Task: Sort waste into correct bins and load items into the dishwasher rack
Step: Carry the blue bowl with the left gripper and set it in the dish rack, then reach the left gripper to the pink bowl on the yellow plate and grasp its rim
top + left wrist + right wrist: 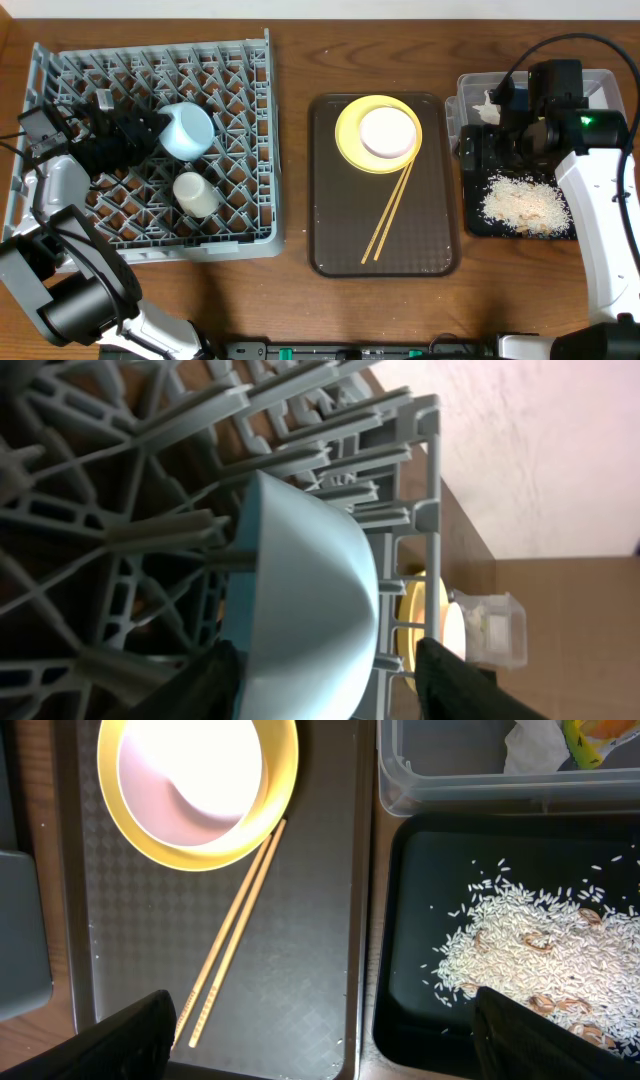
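Note:
The grey dishwasher rack [250, 238] holds a light blue bowl [187, 130] on its side and a small white cup [195, 193]. My left gripper [152, 128] is open, its fingers [325, 680] straddling the blue bowl [300, 600]. A yellow plate [350, 135] carries a pinkish-white bowl [387, 132], with wooden chopsticks [390, 215] beside it. My right gripper [472, 150] is open and empty [330, 1040] over the gap between the brown tray and the black tray [420, 850]. Rice scraps [530, 945] lie in the black tray. The clear tub [450, 790] holds a white tissue [535, 745] and a yellow-green wrapper [585, 735].
The brown serving tray [340, 240] lies mid-table between the rack and the bins. The black tray [478, 222] and the clear tub [462, 95] stand close together at the right. Bare wooden table runs along the front edge.

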Tool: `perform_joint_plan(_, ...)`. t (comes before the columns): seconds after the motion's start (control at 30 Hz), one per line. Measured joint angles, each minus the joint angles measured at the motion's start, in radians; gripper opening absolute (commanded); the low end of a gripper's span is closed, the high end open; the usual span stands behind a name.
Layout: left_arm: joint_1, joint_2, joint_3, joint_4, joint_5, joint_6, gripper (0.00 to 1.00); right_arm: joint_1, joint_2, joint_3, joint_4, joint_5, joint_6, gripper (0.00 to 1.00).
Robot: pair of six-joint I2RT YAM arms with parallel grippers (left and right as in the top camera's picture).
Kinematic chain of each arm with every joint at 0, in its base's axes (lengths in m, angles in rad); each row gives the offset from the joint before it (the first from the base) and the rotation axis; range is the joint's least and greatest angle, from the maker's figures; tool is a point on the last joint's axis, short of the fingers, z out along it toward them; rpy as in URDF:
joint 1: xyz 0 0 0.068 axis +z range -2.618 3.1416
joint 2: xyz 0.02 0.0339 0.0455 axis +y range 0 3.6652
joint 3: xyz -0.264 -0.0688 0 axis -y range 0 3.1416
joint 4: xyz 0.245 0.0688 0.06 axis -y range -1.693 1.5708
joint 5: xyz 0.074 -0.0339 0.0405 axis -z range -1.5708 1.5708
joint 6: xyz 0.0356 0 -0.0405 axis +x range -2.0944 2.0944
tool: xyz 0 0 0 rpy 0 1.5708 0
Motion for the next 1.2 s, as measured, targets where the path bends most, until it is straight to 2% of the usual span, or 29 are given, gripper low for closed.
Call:
perform_joint_plan(0.1, 0.0, -0.01, -0.001, -0.003, -0.019, 0.0, 0.82, 0.0, 0.0, 0.0, -0.003, 0.0, 0.0, 0.93)
perform_joint_plan(0.23, -0.002, -0.083, -0.003, -0.032, -0.073, -0.001, 0.85, 0.0, 0.0, 0.0, -0.003, 0.0, 0.0, 0.93)
perform_joint_plan(0.37, -0.039, -0.249, -0.003, -0.108, -0.218, 0.001, 0.87, 0.0, 0.0, 0.0, -0.003, 0.0, 0.0, 0.91)
perform_joint_plan(0.47, -0.115, -0.366, -0.003, -0.166, -0.346, 0.003, 0.9, 0.0, 0.0, 0.0, -0.003, 0.0, 0.004, 0.89)
perform_joint_plan(0.6, -0.3, -0.436, -0.003, -0.205, -0.518, 0.002, 0.91, -0.018, 0.0, 0.0, -0.002, 0.017, 0.049, 0.91)
perform_joint_plan(0.9, -0.756, -0.381, 0.016, -0.213, -0.811, 0.026, 0.92, -0.129, 0.0, 0.0, -0.028, 0.086, 0.126, 0.94)
perform_joint_plan(1.2, -1.03, -0.14, 0.352, -0.35, -0.942, 0.089, 0.93, -0.134, 0.0, 0.0, -0.05, 0.11, 0.131, 0.94)
